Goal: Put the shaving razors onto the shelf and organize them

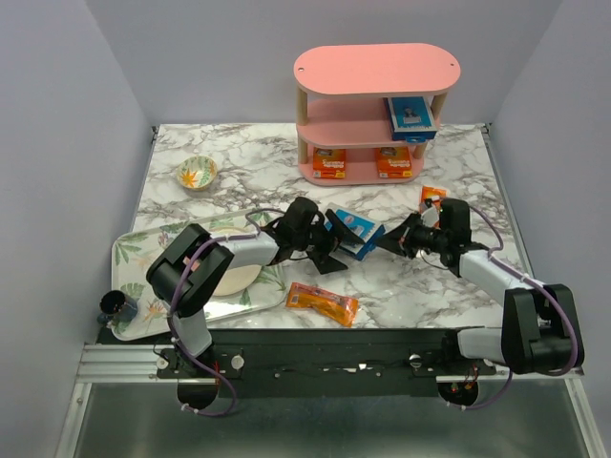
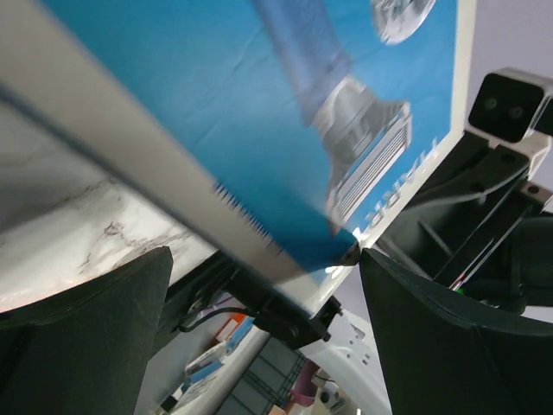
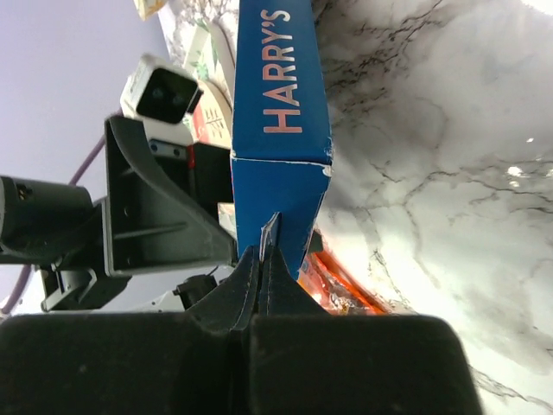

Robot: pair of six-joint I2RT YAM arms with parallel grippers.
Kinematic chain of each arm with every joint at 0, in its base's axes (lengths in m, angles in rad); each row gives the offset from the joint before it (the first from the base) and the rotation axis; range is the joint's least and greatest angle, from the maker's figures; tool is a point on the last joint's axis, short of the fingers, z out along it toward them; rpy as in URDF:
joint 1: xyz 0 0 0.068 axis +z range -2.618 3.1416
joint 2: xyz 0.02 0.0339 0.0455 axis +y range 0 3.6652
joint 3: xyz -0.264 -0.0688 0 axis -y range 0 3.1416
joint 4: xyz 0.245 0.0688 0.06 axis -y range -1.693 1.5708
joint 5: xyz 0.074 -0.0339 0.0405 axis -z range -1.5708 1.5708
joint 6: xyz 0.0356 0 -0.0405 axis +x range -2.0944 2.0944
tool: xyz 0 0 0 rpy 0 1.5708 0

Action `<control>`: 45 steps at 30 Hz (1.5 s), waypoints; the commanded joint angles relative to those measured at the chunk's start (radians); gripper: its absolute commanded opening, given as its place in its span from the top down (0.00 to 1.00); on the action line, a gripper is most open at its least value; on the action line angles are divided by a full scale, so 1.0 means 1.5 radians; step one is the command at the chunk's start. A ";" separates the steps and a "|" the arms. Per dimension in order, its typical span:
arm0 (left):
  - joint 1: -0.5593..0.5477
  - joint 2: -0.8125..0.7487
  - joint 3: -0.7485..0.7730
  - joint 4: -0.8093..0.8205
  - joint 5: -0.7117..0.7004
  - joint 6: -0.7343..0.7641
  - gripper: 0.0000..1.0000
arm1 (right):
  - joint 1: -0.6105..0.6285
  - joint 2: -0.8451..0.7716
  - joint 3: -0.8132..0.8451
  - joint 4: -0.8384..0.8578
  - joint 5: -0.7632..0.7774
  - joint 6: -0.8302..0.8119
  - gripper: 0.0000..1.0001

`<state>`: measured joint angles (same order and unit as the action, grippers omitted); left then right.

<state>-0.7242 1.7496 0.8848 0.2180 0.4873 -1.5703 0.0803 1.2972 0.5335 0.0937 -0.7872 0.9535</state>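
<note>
Mid-desk, my right tool [image 3: 263, 255] is clenched on a thin edge of the blue razor pack [image 1: 353, 232], which stands tilted over the marble desk [image 1: 248, 172]. My left tool [image 1: 329, 250] is released, its fingers spread wide on either side of the same pack. At the back, the pink shelf [image 1: 376, 69] carries a second blue card [image 1: 410, 114] on its middle tier and two orange packets [image 1: 329, 163] on its bottom tier. A third orange packet [image 1: 431, 197] lies just behind my right arm, and a fourth orange packet [image 1: 322, 303] lies near the front edge.
</note>
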 commanded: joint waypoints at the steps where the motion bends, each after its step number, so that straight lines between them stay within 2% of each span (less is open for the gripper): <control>1: 0.003 0.027 0.042 0.042 0.015 -0.016 0.03 | 0.044 -0.020 -0.016 -0.003 0.024 0.026 0.97; 8: 0.009 -0.005 0.048 0.021 0.007 0.030 0.18 | 0.059 -0.030 -0.039 -0.007 0.032 0.036 0.94; 11: 0.015 -0.020 0.047 0.010 0.004 0.054 0.27 | 0.064 -0.040 -0.044 -0.020 0.037 0.027 0.92; 12: 0.023 -0.022 0.048 0.009 0.000 0.064 0.33 | 0.064 -0.044 -0.046 -0.021 0.038 0.025 0.92; 14: 0.029 -0.027 0.050 0.002 0.000 0.088 0.37 | 0.067 -0.048 -0.054 -0.023 0.041 0.024 0.89; 17: 0.040 -0.031 0.047 -0.014 -0.003 0.105 0.40 | 0.072 -0.050 -0.058 -0.023 0.042 0.027 0.81; 18: 0.041 -0.031 0.045 -0.014 -0.003 0.110 0.41 | 0.078 -0.047 -0.058 -0.021 0.042 0.030 0.74; 24: 0.051 -0.030 0.035 -0.006 0.001 0.127 0.53 | 0.098 -0.026 -0.048 0.006 0.042 0.045 0.60; 26: 0.058 -0.028 0.038 -0.001 0.007 0.136 0.56 | 0.101 -0.017 -0.039 0.007 0.036 0.044 0.59; 28: 0.069 -0.032 0.039 0.000 0.013 0.172 0.66 | 0.101 -0.017 -0.015 -0.023 0.023 0.014 0.56; 29: 0.077 -0.037 0.037 -0.001 0.027 0.192 0.69 | 0.101 -0.027 -0.003 -0.040 -0.002 -0.036 0.55; 30: 0.095 -0.042 0.035 -0.002 0.037 0.210 0.73 | 0.099 -0.036 0.009 -0.094 -0.013 -0.070 0.55; 36: 0.183 -0.119 -0.008 -0.005 0.139 0.308 0.75 | 0.098 -0.096 0.138 -0.341 -0.054 -0.353 0.52; 39: 0.238 -0.140 0.004 -0.014 0.193 0.354 0.75 | 0.098 -0.113 0.162 -0.386 -0.053 -0.425 0.51; 41: 0.270 -0.142 0.003 0.047 0.292 0.347 0.75 | 0.097 -0.112 0.168 -0.398 -0.044 -0.449 0.52; 45: 0.282 -0.145 0.047 0.032 0.416 0.395 0.76 | 0.097 -0.097 0.193 -0.410 -0.009 -0.527 0.51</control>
<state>-0.3107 1.5604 0.8757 0.2283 0.8078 -1.0920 0.2237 1.1282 0.7818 -0.4065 -0.8349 0.3645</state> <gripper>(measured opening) 0.436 0.485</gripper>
